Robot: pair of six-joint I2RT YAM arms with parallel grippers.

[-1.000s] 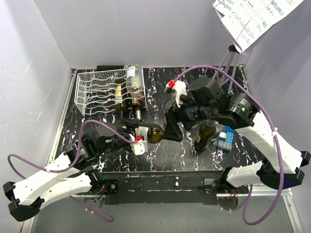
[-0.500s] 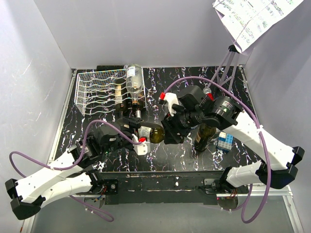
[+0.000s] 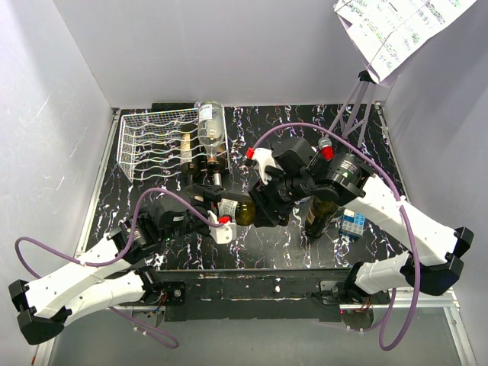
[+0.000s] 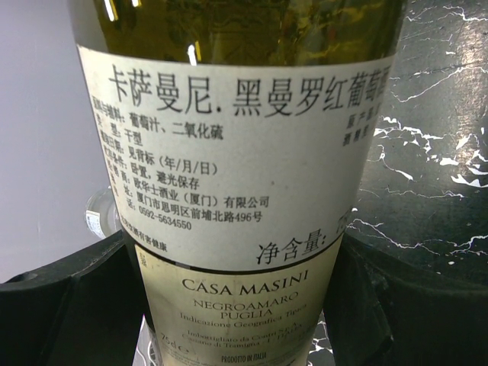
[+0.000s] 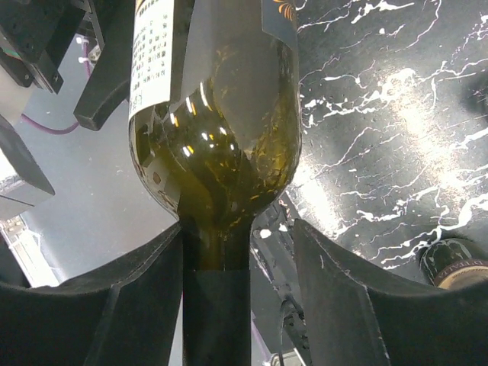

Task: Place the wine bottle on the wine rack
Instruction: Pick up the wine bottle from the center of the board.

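The bench [image 3: 252, 238] has a black top with white marble veins. At its far left corner sits the white wire wine rack [image 3: 151, 142]. Toward the near right a dark bottle [image 3: 321, 214] stands upright, and a blue block [image 3: 353, 221] lies just beside it on the right.

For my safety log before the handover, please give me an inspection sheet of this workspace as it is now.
Surface: black table top with white veins.
Job's things: wine bottle held on its side; white wine rack at far left, a clear bottle lying on it.
Clutter: dark bottle standing at right; blue block beside it.
Grippers: left gripper shut on the wine bottle's labelled body; right gripper open around its neck, gap on one side.
Cables: purple cables loop along both arms.
Surroundings: white walls; printed sheet at upper right.
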